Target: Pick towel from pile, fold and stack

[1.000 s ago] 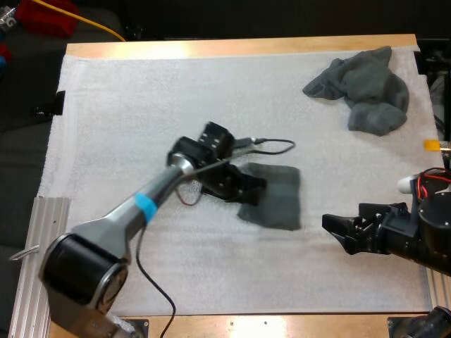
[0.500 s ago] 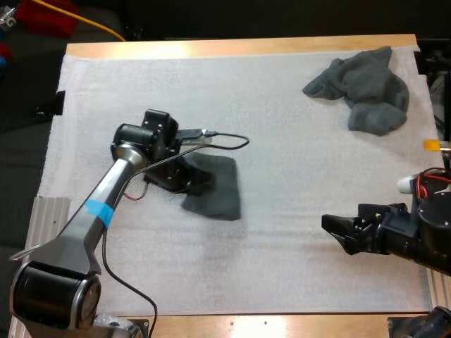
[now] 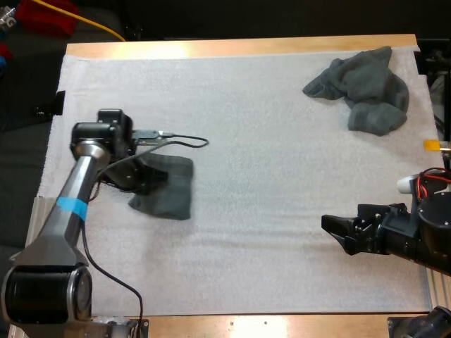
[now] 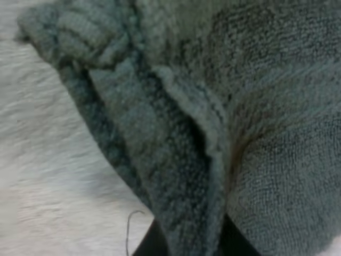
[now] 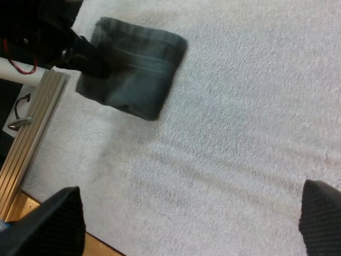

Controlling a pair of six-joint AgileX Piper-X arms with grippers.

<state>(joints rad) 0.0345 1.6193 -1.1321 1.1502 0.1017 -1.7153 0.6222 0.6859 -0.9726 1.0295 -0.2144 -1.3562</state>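
A folded dark grey-green towel (image 3: 169,189) lies on the mat's left side, with my left gripper (image 3: 146,182) shut on its left edge. In the left wrist view the towel's folded layers (image 4: 213,133) fill the space between my fingers (image 4: 152,242). The right wrist view has the same folded towel (image 5: 133,66) far off, with the left gripper (image 5: 88,58) at its edge. My right gripper (image 3: 337,229) hovers open over bare mat at the right, its fingertips (image 5: 58,218) wide apart. A crumpled pile of towels (image 3: 363,88) sits at the far right corner.
The white mat (image 3: 268,141) covers the wooden table (image 3: 239,46). An aluminium rail (image 3: 39,225) runs along the mat's left edge, also seen as the rail (image 5: 32,133) in the right wrist view.
My left gripper has dragged the folded towel from the mat's middle to its left side. The right arm has not moved.
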